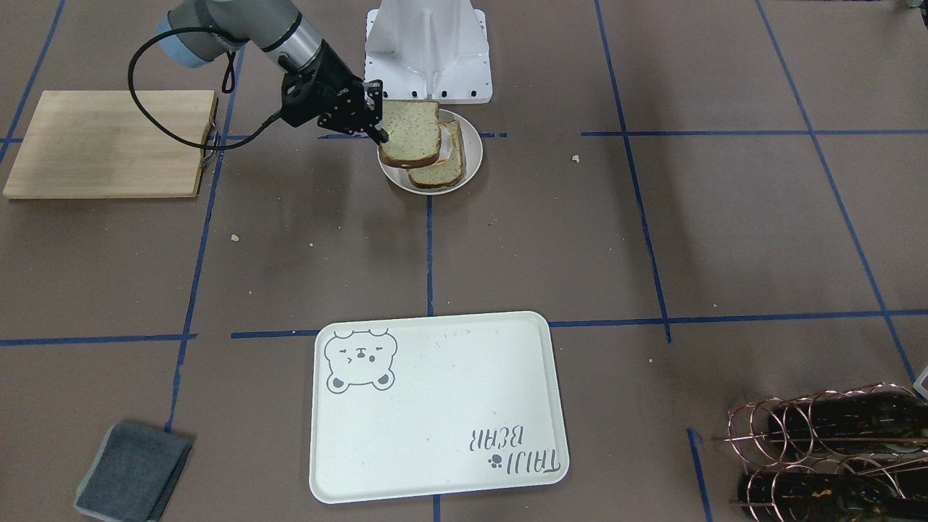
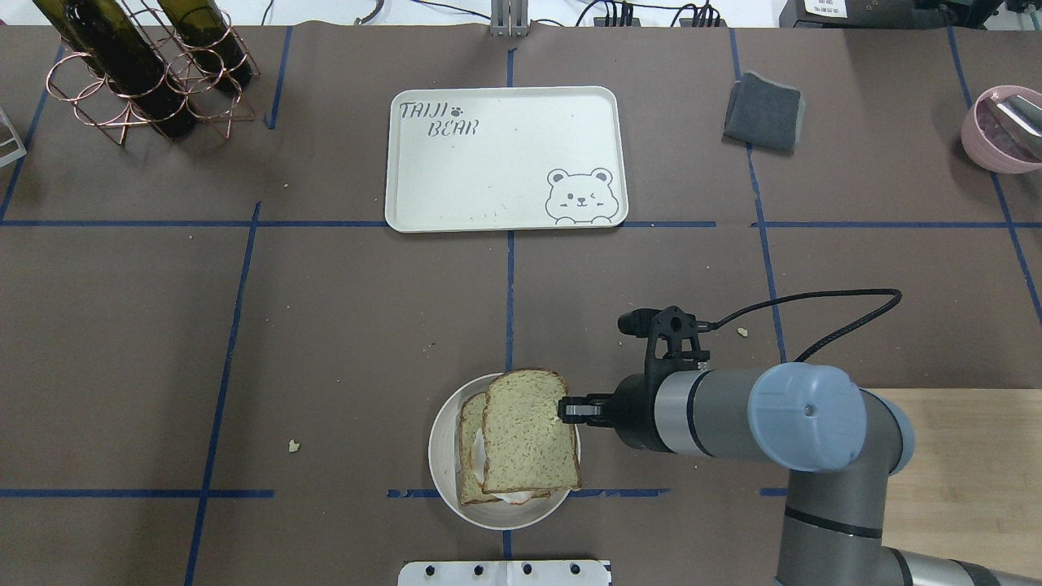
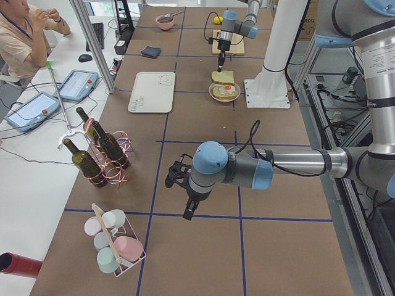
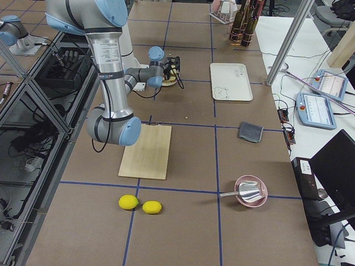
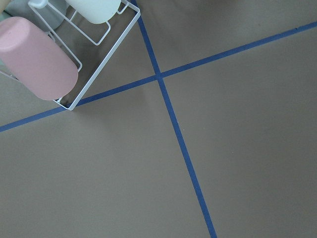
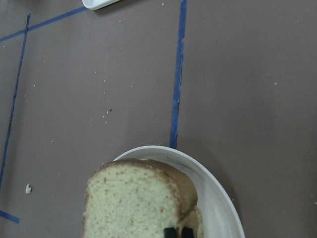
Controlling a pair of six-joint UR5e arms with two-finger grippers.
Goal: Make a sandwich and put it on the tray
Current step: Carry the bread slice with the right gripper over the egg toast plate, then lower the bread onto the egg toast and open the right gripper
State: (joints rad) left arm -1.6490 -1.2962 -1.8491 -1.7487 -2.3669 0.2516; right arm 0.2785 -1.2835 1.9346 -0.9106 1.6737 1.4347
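My right gripper (image 2: 563,409) is shut on the edge of the top bread slice (image 2: 527,431) and holds it, a little tilted, over the small round white plate (image 2: 444,456). On the plate lie the lower bread slice (image 2: 470,456) and the fried egg, whose orange yolk (image 3: 227,89) shows in the exterior left view. The right wrist view shows the held slice (image 6: 133,203) between the fingertips (image 6: 171,232). The cream tray (image 2: 505,155) with the bear drawing lies beyond the plate with nothing on it. My left gripper (image 3: 188,213) hangs above bare table far from the plate; I cannot tell whether it is open or shut.
A wooden cutting board (image 2: 961,472) lies under the right arm's side. A grey cloth (image 2: 763,110), a pink bowl (image 2: 1001,126) and a wire rack of wine bottles (image 2: 138,65) stand along the far edge. A cup rack (image 5: 44,49) is near the left gripper. Two lemons (image 4: 138,204) lie beyond the board.
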